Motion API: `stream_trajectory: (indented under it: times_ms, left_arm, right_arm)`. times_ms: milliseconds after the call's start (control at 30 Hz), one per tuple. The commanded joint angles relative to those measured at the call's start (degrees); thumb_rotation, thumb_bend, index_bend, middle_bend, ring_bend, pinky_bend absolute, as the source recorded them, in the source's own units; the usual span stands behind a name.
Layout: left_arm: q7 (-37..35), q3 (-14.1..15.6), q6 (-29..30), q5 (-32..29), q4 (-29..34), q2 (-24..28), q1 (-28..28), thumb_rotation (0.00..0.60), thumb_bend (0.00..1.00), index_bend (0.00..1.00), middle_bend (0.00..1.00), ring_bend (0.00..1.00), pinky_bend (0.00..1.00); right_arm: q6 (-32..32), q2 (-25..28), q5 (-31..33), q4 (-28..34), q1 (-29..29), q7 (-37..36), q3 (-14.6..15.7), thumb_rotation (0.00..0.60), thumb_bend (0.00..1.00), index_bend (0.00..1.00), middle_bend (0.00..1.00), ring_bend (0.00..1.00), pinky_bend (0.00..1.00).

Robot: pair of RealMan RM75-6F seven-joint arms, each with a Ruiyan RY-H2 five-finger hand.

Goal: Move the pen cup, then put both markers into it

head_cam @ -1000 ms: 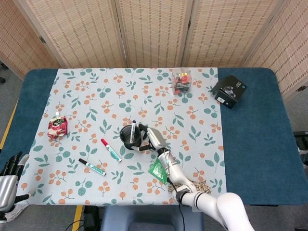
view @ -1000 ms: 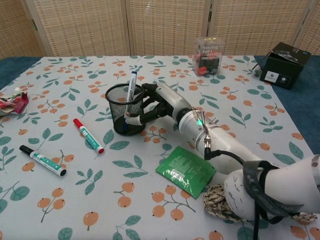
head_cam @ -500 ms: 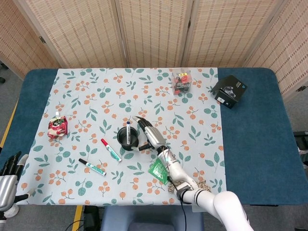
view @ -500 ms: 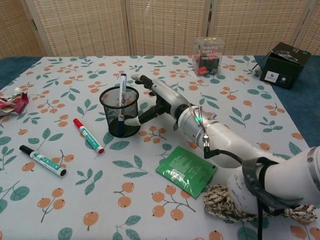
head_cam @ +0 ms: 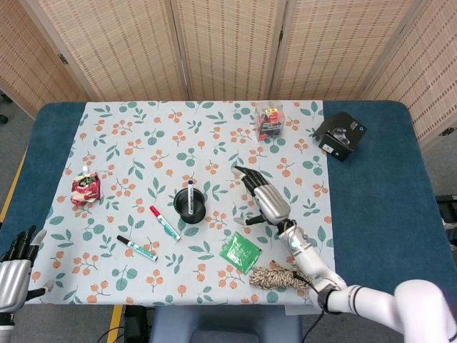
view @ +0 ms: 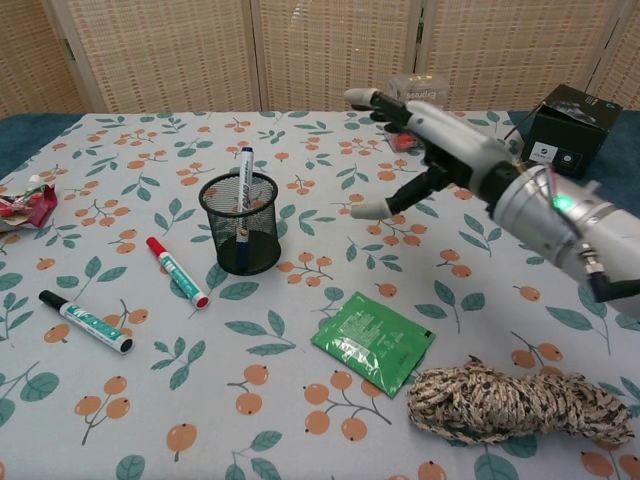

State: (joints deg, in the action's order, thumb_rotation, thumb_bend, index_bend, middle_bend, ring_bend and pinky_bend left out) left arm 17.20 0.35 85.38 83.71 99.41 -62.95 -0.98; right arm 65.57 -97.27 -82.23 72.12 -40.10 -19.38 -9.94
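The black mesh pen cup (head_cam: 191,206) (view: 239,223) stands upright near the table's middle with a blue marker (view: 243,178) sticking out of it. A red-capped marker (head_cam: 163,222) (view: 176,270) lies just left of the cup. A black-capped marker (head_cam: 136,247) (view: 85,321) lies further left and nearer the front edge. My right hand (head_cam: 263,197) (view: 432,146) hovers open to the right of the cup, well apart from it, holding nothing. My left hand (head_cam: 14,268) shows at the front left corner, off the cloth, fingers apart and empty.
A green packet (view: 372,340) and a coil of rope (view: 505,402) lie at the front right. A red snack pouch (head_cam: 85,189) sits at the left. A clear box (head_cam: 269,121) and a black box (head_cam: 340,135) stand at the back right.
My right hand let go of the pen cup and drew away up and to the right. The cup stands where it was half a second ago. The two loose markers have not moved.
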Motion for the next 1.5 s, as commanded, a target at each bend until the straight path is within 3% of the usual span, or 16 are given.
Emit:
stream_trajectory:
  times_ms: [33, 167, 333, 500, 733, 833, 900, 933, 967, 1067, 1167, 1300, 1500]
  left_arm:
    - [2.3, -0.1, -0.7, -0.4, -0.2, -1.2, -0.5, 0.600, 0.11, 0.00, 0.00, 0.02, 0.34]
    - [4.2, 0.1, -2.7, -0.4, -0.8, -2.3, -1.7, 0.600, 0.11, 0.00, 0.00, 0.02, 0.34]
    - [5.1, 0.6, -3.5, 1.1, -1.7, -3.3, -2.5, 0.600, 0.11, 0.00, 0.00, 0.02, 0.34]
    - [5.3, 1.0, -3.4, 3.4, -2.9, -4.1, -3.2, 0.600, 0.11, 0.00, 0.00, 0.02, 0.34]
    - [4.5, 0.9, -4.3, 4.8, -3.5, -4.3, -4.5, 0.600, 0.11, 0.00, 0.01, 0.02, 0.34]
    - [3.8, 0.4, -4.9, 6.9, -4.0, -4.2, -6.1, 0.600, 0.11, 0.00, 0.20, 0.12, 0.34]
    - [3.5, 0.0, -5.9, 8.1, -3.8, -3.9, -7.6, 0.600, 0.11, 0.00, 0.42, 0.29, 0.36]
    - [3.1, -0.3, -6.2, 9.4, -3.9, -3.9, -8.6, 0.600, 0.11, 0.00, 0.55, 0.42, 0.40]
    - [2.8, -0.5, -6.3, 10.5, -4.2, -4.0, -9.3, 0.600, 0.11, 0.00, 0.69, 0.57, 0.52]
    - [0.4, -1.0, -7.2, 13.3, -4.8, -4.2, -11.8, 0.600, 0.11, 0.10, 0.89, 0.81, 0.80]
    - [-4.0, -1.0, -9.7, 14.9, -4.1, -3.2, -14.5, 0.600, 0.11, 0.26, 0.97, 0.91, 0.90]
    - [-8.0, -0.9, -14.4, 15.5, -2.6, -1.2, -18.2, 0.600, 0.11, 0.36, 1.00, 0.94, 0.93]
    - [-0.4, -2.0, -20.2, 13.4, -2.0, -2.2, -21.7, 0.600, 0.11, 0.42, 1.00, 0.95, 0.94]
  right_arm:
    - [9.4, 20.9, -2.4, 18.5, 12.5, 14.8, 8.6, 0.600, 0.05, 0.00, 0.00, 0.00, 0.00]
    - [14.1, 28.3, -3.3, 22.3, 18.6, 18.2, 12.8, 0.600, 0.06, 0.00, 0.00, 0.00, 0.00]
    - [19.3, 31.0, -4.8, 19.8, 24.5, 21.3, 15.7, 0.600, 0.09, 0.00, 0.00, 0.00, 0.00]
    - [21.7, 30.8, -4.5, 16.1, 28.5, 17.8, 16.1, 0.600, 0.10, 0.00, 0.00, 0.00, 0.00]
    - [26.4, 31.3, -8.5, 16.2, 31.2, 17.3, 15.6, 0.600, 0.11, 0.00, 0.00, 0.00, 0.00]
    - [27.9, 31.6, -9.3, 16.1, 32.3, 16.4, 15.1, 0.600, 0.11, 0.00, 0.00, 0.00, 0.00]
    - [28.0, 31.7, -9.2, 15.9, 32.6, 15.5, 14.5, 0.600, 0.11, 0.00, 0.00, 0.00, 0.00]
    - [27.8, 31.8, -9.2, 15.8, 32.6, 15.3, 14.3, 0.600, 0.11, 0.00, 0.00, 0.00, 0.00]
    - [27.6, 31.8, -9.3, 15.8, 32.7, 15.0, 14.2, 0.600, 0.11, 0.00, 0.00, 0.00, 0.00]
    - [27.1, 32.0, -9.7, 15.6, 32.8, 14.5, 13.8, 0.600, 0.11, 0.00, 0.00, 0.00, 0.00]
    - [26.8, 32.0, -10.1, 15.6, 32.9, 14.0, 13.6, 0.600, 0.11, 0.00, 0.00, 0.00, 0.00]
    - [26.1, 32.2, -10.6, 15.5, 32.9, 13.4, 13.3, 0.600, 0.11, 0.00, 0.00, 0.00, 0.00]
    - [24.6, 31.8, -10.8, 15.5, 32.9, 14.7, 12.8, 0.600, 0.11, 0.00, 0.00, 0.00, 0.00]
